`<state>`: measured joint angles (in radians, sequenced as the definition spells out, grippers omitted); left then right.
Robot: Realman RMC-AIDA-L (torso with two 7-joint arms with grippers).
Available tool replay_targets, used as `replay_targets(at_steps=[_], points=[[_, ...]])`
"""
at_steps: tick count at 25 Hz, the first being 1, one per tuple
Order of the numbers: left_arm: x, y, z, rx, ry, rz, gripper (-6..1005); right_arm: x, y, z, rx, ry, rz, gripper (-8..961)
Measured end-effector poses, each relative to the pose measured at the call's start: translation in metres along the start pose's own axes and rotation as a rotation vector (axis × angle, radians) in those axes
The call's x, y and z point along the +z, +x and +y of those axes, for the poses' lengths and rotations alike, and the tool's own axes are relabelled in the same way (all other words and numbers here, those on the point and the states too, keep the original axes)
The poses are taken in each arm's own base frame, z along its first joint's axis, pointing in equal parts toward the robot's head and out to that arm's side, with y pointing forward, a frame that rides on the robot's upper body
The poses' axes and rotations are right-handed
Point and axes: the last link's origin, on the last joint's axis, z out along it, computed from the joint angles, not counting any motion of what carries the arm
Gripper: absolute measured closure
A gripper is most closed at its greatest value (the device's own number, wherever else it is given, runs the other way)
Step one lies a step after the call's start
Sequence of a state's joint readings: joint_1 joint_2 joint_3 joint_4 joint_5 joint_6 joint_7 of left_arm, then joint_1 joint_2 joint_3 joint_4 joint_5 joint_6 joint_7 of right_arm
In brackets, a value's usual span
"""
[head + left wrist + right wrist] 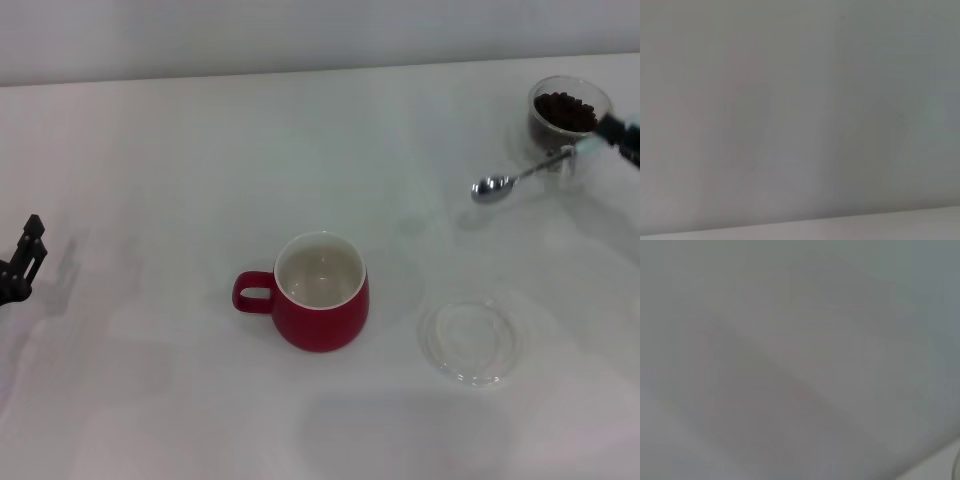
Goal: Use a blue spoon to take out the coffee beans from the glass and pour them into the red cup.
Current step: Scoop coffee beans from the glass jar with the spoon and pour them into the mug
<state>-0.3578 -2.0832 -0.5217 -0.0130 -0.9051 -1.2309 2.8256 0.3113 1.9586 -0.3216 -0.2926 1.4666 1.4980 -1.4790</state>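
Note:
The red cup (320, 295) stands upright mid-table, white inside and empty, its handle toward the robot's left. At the far right, the glass (568, 112) holds a heap of coffee beans (565, 110). My right gripper (618, 135) enters from the right edge just in front of the glass, shut on the pale handle end of the blue spoon (525, 172). The spoon slants down toward the cup side, and its shiny bowl looks empty. My left gripper (24, 262) sits idle at the table's far left edge. Both wrist views show only blank pale surface.
A shallow clear glass dish (470, 340) lies flat to the right of the red cup, nearer the front. The white table (180, 180) ends at a pale wall along the back.

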Motion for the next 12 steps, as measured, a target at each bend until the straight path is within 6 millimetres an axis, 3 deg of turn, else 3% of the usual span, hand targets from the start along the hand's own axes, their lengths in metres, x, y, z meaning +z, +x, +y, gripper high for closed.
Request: replay_targets(at_steps=[2, 6, 12], points=[[0.0, 0.0, 0.001, -0.002, -0.001, 0.001, 409, 0.013, -0.023, -0.001, -0.067, 0.024, -0.027, 805], [0.001, 0.0, 0.001, -0.002, -0.002, 0.001, 409, 0.02, -0.044, -0.003, -0.136, 0.06, -0.046, 805], [0.0, 0.0, 0.001, -0.006, 0.005, 0.002, 408, 0.018, -0.082, -0.004, -0.229, 0.105, -0.108, 804]])
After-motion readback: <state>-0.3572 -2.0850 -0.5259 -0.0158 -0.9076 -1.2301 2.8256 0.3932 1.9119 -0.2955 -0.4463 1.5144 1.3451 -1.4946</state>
